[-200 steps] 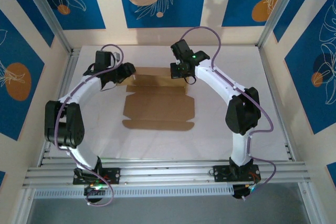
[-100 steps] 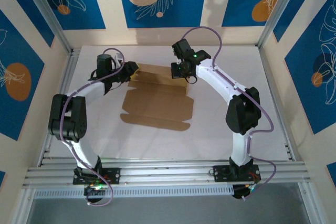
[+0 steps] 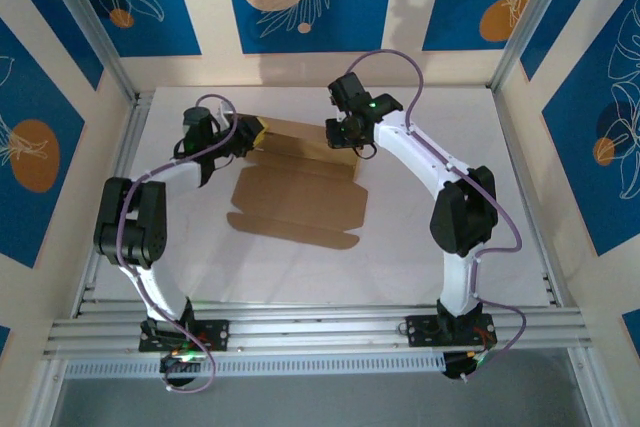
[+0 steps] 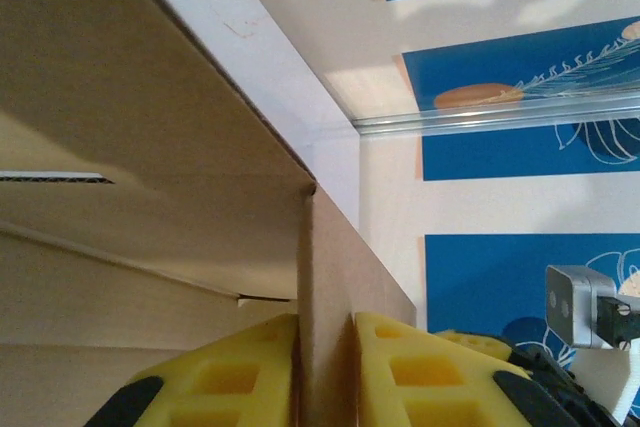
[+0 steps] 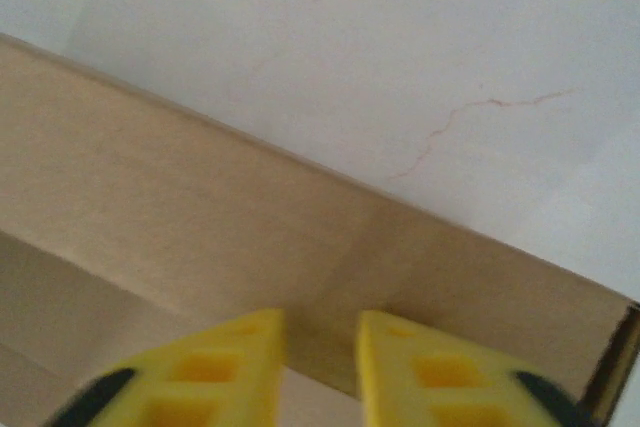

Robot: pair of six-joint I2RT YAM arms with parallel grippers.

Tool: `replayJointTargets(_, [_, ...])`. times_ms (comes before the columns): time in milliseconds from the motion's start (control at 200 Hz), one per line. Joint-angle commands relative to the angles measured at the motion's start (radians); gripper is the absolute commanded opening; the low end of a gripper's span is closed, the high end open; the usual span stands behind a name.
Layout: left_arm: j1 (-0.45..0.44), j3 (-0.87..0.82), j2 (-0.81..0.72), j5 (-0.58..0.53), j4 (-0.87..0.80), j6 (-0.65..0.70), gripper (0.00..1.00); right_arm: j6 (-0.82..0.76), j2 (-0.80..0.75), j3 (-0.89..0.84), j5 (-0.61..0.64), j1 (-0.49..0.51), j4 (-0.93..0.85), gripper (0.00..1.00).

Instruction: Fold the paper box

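Cardboard box (image 3: 300, 197) flap is pinched in the left gripper (image 4: 327, 332); the right gripper (image 5: 320, 337), jaws apart, seemingly hovers at its far edge.

top: high, looking down | wrists: close-up | all 3 share paper box (image 3: 300, 202)

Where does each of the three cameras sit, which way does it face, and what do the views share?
Top external: high behind the robot, looking down on the table, the paper box, the left arm and the right arm.
Left wrist: on the left arm, looking along its yellow fingers; the left gripper pinches a box flap, blue wall beyond.
Right wrist: looks down past the open right gripper at the box's edge on the table.
Shared: all three show the box.
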Motion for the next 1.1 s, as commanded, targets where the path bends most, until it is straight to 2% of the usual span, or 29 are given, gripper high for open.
replayJointTargets(0, [-0.009, -0.047, -0.020, 0.011, 0.091, -0.033, 0.19, -0.008, -0.056, 0.002, -0.006, 0.001, -0.033, 0.49])
replayJointTargets(75, [-0.026, -0.075, -0.031, -0.020, 0.120, -0.065, 0.19, 0.004, -0.100, -0.015, 0.012, -0.006, -0.023, 0.66])
replayJointTargets(125, [-0.040, -0.089, -0.042, -0.041, 0.124, -0.076, 0.19, 0.014, -0.123, -0.028, 0.020, -0.017, -0.020, 0.71])
replayJointTargets(300, [-0.116, -0.129, -0.103, -0.139, 0.074, -0.088, 0.20, 0.095, -0.210, -0.133, 0.020, -0.115, 0.006, 0.77])
replayJointTargets(405, [-0.163, -0.149, -0.134, -0.209, 0.035, -0.102, 0.20, 0.156, -0.252, -0.231, -0.099, -0.210, 0.053, 0.87])
replayJointTargets(485, [-0.204, -0.159, -0.147, -0.255, 0.017, -0.114, 0.20, 0.186, -0.264, -0.284, -0.178, -0.268, 0.088, 0.90])
replayJointTargets(605, [-0.249, -0.178, -0.165, -0.322, 0.006, -0.126, 0.20, 0.217, -0.281, -0.341, -0.224, -0.318, 0.107, 0.91])
replayJointTargets(720, [-0.258, -0.166, -0.160, -0.338, 0.004, -0.095, 0.25, 0.218, -0.340, -0.405, -0.259, -0.342, 0.148, 0.92])
replayJointTargets(840, [-0.257, -0.175, -0.153, -0.357, 0.027, -0.072, 0.29, 0.172, -0.403, -0.412, -0.193, -0.319, 0.143, 0.96])
replayJointTargets(930, [-0.258, -0.189, -0.138, -0.355, 0.091, -0.084, 0.36, 0.168, -0.439, -0.384, -0.116, -0.273, 0.101, 0.94])
replayJointTargets(1020, [-0.256, -0.197, -0.138, -0.345, 0.120, -0.086, 0.43, 0.241, -0.492, -0.381, -0.145, -0.239, 0.082, 0.89])
replayJointTargets(1095, [-0.250, -0.198, -0.152, -0.339, 0.112, -0.066, 0.47, 0.362, -0.559, -0.433, -0.246, -0.232, 0.128, 0.87])
